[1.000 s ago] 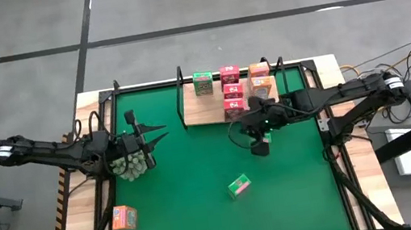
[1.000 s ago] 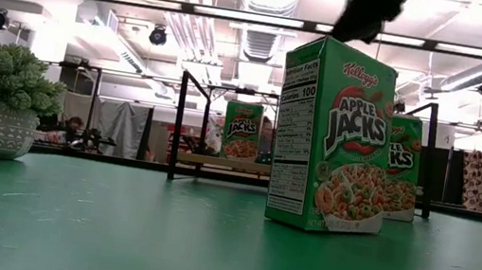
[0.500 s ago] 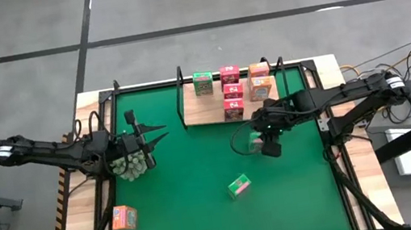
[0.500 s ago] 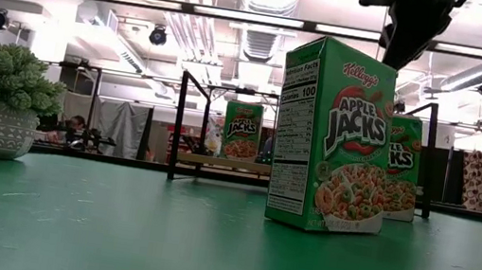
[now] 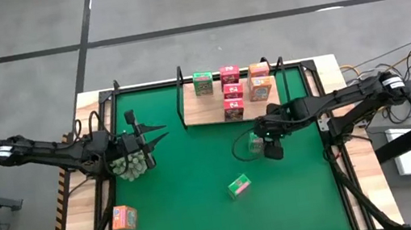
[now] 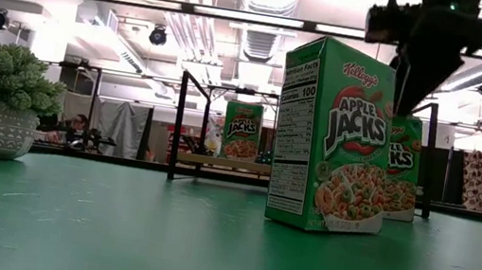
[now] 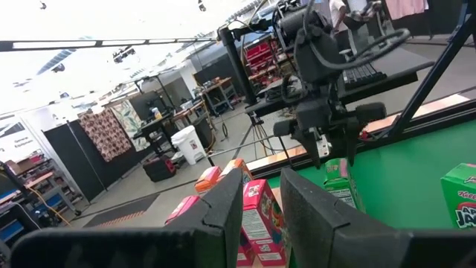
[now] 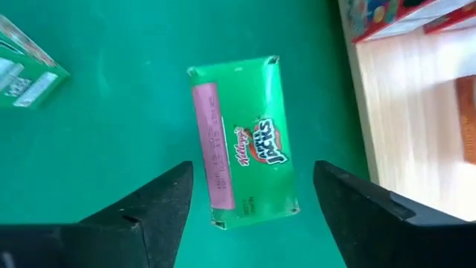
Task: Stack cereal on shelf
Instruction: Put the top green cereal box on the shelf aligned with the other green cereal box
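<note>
A green cereal box [image 8: 245, 141] stands upright on the green mat just in front of the shelf [image 5: 201, 111]. My right gripper [image 8: 253, 170] hangs over it, open, one finger on either side of the box top with a gap at each. On the shelf board stand one green [image 5: 202, 83], three pink-red [image 5: 231, 91] and two orange [image 5: 261, 82] cereal boxes. Another green box [image 6: 332, 134] stands on the mat nearer the front edge. An orange box [image 5: 124, 218] lies at the near left. My left gripper [image 5: 151, 134] waits at the left, open a little and empty.
A spiky grey-green plant in a patterned pot [image 5: 133, 165] sits on the mat right beside my left gripper. Black wire uprights [image 6: 176, 125] frame the shelf's ends. Open green mat lies between the two front boxes and the plant.
My right gripper has moved a little toward the table's right edge and come down over the green box in front of the shelf, which has stayed where it was and now shows beside the gripper in the high view.
</note>
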Available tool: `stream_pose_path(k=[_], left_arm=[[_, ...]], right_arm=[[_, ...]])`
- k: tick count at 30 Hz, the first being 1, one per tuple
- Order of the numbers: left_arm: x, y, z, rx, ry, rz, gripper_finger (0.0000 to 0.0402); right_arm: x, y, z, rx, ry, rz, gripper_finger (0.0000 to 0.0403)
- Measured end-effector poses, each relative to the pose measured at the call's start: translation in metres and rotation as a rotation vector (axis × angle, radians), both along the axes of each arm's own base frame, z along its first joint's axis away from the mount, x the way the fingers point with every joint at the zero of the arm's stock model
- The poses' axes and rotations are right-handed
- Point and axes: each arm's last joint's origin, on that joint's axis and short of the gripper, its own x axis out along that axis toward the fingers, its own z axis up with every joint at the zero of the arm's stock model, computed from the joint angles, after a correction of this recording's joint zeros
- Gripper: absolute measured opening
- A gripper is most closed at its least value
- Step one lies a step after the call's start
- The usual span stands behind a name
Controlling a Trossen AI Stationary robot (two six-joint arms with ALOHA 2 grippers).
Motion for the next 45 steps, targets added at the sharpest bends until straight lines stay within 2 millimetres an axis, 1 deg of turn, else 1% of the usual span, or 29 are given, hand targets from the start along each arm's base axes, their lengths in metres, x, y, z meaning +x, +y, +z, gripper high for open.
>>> stream_pose_path(k=[4, 7, 19, 29, 32, 35, 40, 45], left_arm=[[0.000, 0.000, 0.000, 0.000, 0.000, 0.000, 0.0076], [0.000, 0.000, 0.000, 0.000, 0.000, 0.000, 0.0076], [0.000, 0.000, 0.000, 0.000, 0.000, 0.000, 0.0076], [0.000, 0.000, 0.000, 0.000, 0.000, 0.000, 0.0076], [0.000, 0.000, 0.000, 0.000, 0.000, 0.000, 0.0076], [0.000, 0.000, 0.000, 0.000, 0.000, 0.000, 0.0076], [0.000, 0.000, 0.000, 0.000, 0.000, 0.000, 0.0076], [0.000, 0.000, 0.000, 0.000, 0.000, 0.000, 0.0076]], right_arm=[[-0.002, 0.000, -0.012, -0.005, 0.014, 0.019, 0.0280], [-0.002, 0.000, -0.017, -0.006, 0.013, 0.022, 0.0275], [-0.001, 0.000, -0.016, -0.003, -0.001, 0.025, 0.0184], [0.000, 0.000, -0.014, -0.001, -0.014, 0.021, 0.0149], [0.003, 0.000, -0.006, 0.007, -0.036, 0.020, 0.0146], [0.006, 0.001, 0.010, 0.017, -0.060, 0.023, 0.0146], [0.010, 0.001, 0.048, 0.022, -0.128, 0.018, 0.0144], [0.015, 0.001, 0.088, 0.027, -0.262, 0.023, 0.0145]])
